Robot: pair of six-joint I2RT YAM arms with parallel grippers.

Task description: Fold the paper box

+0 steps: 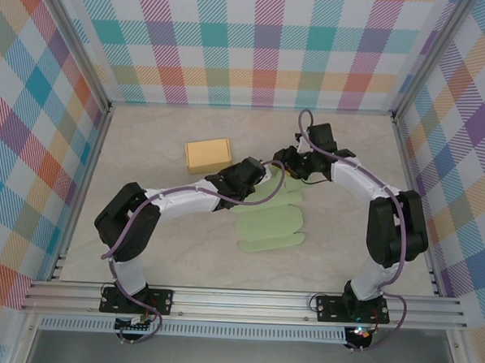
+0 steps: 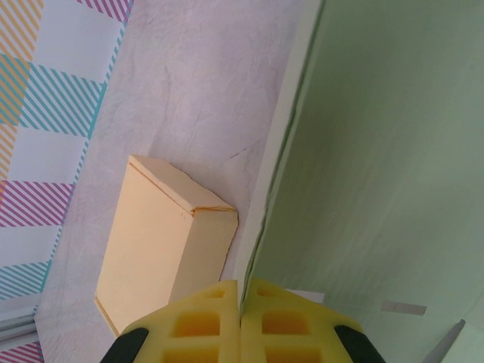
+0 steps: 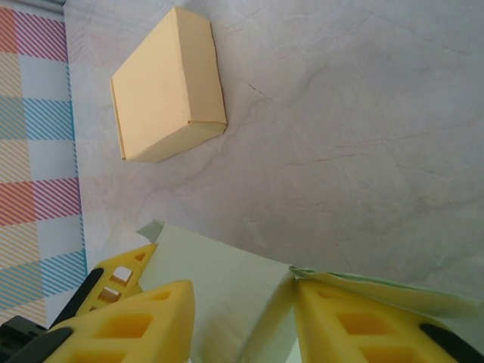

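Barely begun: the green paper box blank (image 1: 271,232) lies mostly flat at the middle of the table (image 1: 147,144), its far end lifted. The left gripper (image 2: 240,302) pinches one edge; the right gripper (image 3: 242,299) straddles a raised flap, jaws apart. No wall stands formed yet.

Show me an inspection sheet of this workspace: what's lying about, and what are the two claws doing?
Surface: pale marbled tabletop.
Job's things: green paper blank, mid-table, far end raised.
Clutter: folded tan box, behind the blank and apart from it.
Grippers: left gripper shut on the green sheet's edge; right gripper open, jaws astride a green flap.
Cables: purple cables along both arms.
Surroundings: plaid walls, metal frame.
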